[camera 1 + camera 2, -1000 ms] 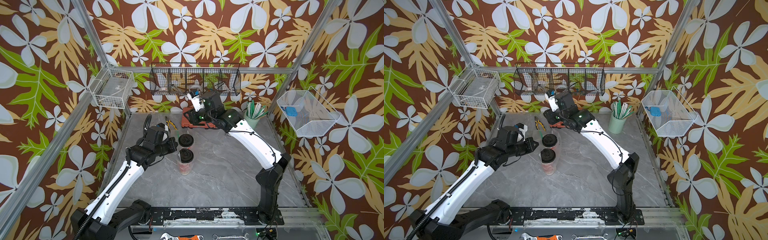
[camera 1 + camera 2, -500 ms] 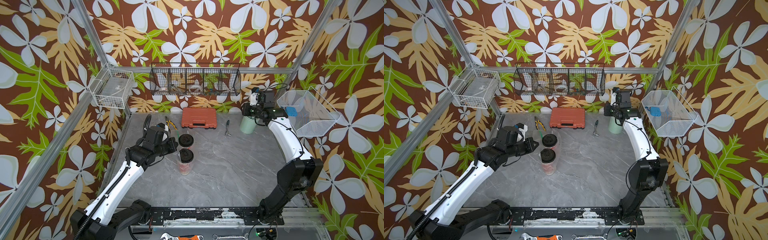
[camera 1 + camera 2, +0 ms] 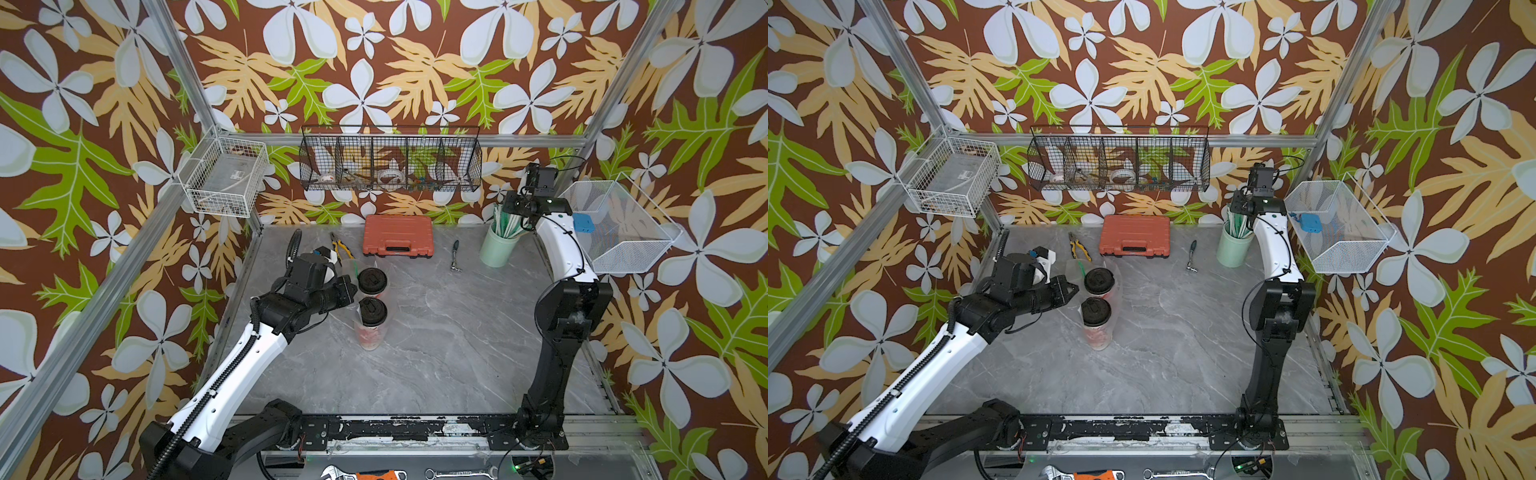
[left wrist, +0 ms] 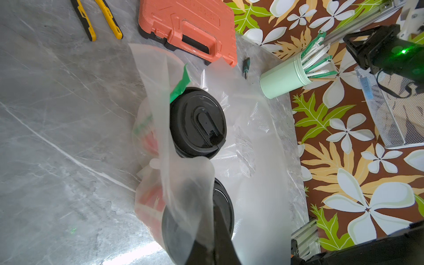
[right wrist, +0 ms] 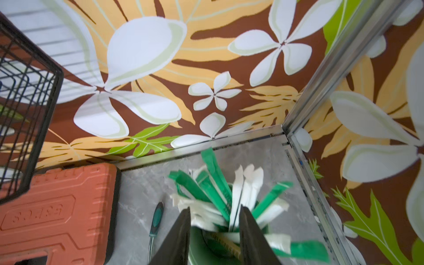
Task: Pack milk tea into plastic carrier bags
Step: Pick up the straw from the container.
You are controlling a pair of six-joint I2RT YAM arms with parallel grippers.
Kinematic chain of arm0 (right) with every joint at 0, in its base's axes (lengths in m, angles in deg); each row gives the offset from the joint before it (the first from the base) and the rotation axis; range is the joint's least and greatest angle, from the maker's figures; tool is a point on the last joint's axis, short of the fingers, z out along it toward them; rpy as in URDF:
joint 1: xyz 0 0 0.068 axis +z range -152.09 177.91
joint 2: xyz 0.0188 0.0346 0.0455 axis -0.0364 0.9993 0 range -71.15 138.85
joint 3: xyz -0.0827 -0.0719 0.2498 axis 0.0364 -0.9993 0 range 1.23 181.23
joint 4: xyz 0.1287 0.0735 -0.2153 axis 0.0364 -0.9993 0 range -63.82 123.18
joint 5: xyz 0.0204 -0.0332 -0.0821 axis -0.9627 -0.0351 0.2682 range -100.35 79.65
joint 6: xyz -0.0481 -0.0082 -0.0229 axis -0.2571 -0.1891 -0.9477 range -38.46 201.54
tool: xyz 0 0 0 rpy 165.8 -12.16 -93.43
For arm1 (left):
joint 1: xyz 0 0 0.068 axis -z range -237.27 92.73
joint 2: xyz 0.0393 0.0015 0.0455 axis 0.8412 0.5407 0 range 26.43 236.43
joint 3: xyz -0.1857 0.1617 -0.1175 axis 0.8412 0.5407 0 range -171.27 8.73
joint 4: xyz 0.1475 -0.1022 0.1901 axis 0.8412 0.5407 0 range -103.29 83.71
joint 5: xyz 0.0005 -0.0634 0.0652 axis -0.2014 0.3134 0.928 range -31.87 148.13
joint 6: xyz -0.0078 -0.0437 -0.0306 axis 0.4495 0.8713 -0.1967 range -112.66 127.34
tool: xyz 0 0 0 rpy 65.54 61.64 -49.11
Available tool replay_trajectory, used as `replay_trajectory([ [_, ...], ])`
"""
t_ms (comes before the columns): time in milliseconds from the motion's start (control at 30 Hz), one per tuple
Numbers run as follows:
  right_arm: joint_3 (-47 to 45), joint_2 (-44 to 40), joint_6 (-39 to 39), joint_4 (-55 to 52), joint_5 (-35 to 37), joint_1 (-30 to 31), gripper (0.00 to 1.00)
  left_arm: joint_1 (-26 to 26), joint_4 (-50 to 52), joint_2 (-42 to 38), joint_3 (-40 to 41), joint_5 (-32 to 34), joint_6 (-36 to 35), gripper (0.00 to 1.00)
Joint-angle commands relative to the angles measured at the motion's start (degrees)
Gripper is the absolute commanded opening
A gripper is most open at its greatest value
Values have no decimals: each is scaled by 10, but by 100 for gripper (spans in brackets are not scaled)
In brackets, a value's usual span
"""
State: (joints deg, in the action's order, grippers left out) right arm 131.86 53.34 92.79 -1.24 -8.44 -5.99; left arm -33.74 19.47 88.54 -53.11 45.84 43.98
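Crinkly clear bag film (image 4: 181,174) pinched flat in left gripper (image 4: 199,220), beside glossy black domed lid (image 4: 197,124); right gripper (image 5: 215,210) jaws spread over paper-wrapped straws (image 5: 250,183).

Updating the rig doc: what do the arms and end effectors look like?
Left arm and right arm: white link shells, black joints and bases. Black corrugated conduit along the left, thin black cable looping on the right. Right end effector: black tapered fingers; green LED on wrist.

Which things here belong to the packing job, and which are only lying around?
Job: near milk tea cup, far milk tea cup, plastic carrier bags, probably the straw cup.
Lying about: orange case, pliers, small ratchet wrench, black wire basket.
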Motion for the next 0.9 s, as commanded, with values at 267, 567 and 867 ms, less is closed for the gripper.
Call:
replay_trajectory([
  [267, 87, 102, -15, 52, -1, -8, 31, -1, -8, -6, 9, 1, 10, 0],
  [567, 106, 151, -27, 98, 13, -8, 18, -1, -14, -8, 17, 1, 18, 0],
  [867, 84, 98, -30, 115, 9, -8, 0, -1, -19, -10, 21, 0, 24, 0],
])
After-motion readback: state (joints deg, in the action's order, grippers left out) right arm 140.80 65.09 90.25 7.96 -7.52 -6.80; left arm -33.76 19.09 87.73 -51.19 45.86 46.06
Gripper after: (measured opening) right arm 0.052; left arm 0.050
